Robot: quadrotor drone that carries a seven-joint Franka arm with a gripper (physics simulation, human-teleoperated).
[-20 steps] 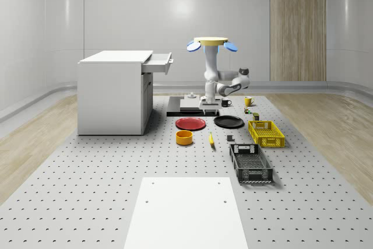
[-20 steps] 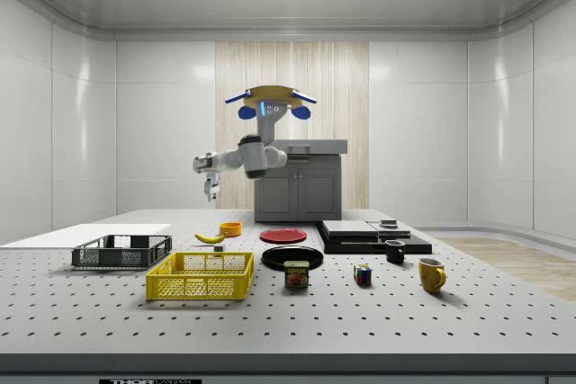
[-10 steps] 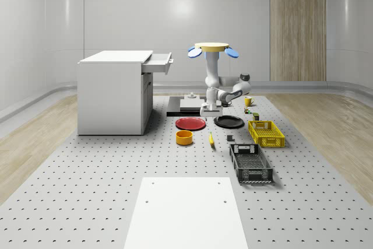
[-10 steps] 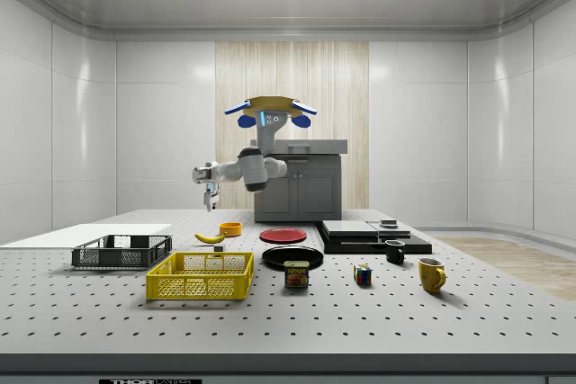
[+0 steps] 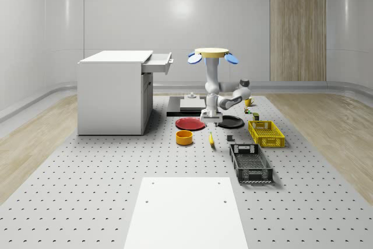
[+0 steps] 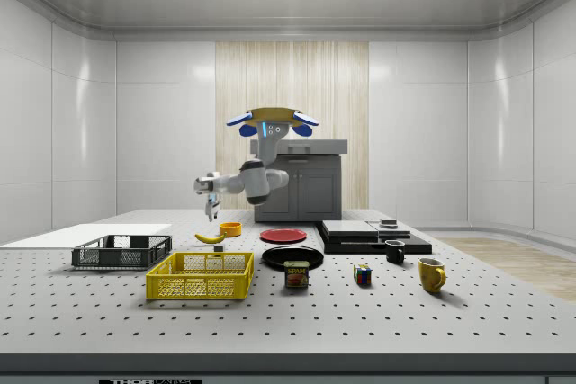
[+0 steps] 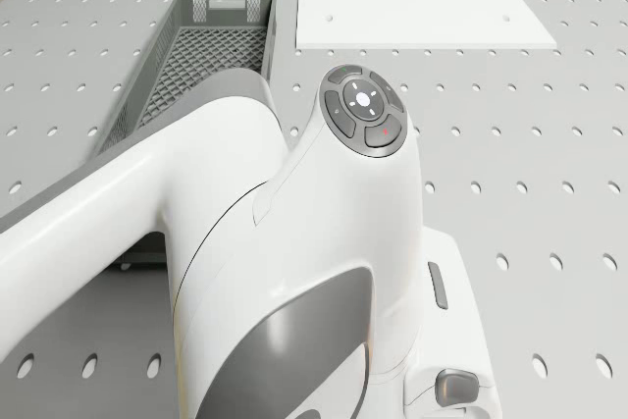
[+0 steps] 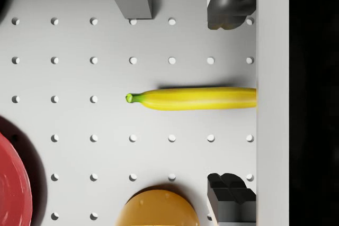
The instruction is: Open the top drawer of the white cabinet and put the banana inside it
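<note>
Now your drone (image 5: 211,53) hovers above the table (image 5: 87,190), near the red plate (image 5: 190,123) and black plate (image 5: 228,122), with the arm folded down toward the surface. Your gripper (image 8: 229,99) points straight down, its fingers (image 8: 229,3) spread wide apart and holding nothing. Between them, lower on the table, lies the banana (image 8: 193,99), beside the orange bowl (image 8: 156,207). Its long axis runs crosswise to the line between the fingertips, so closing should pinch it across its width. One end of the banana is cut off behind the gripper body. Beyond, the white cabinet (image 5: 113,91) has its top drawer (image 5: 158,62) already pulled out.
</note>
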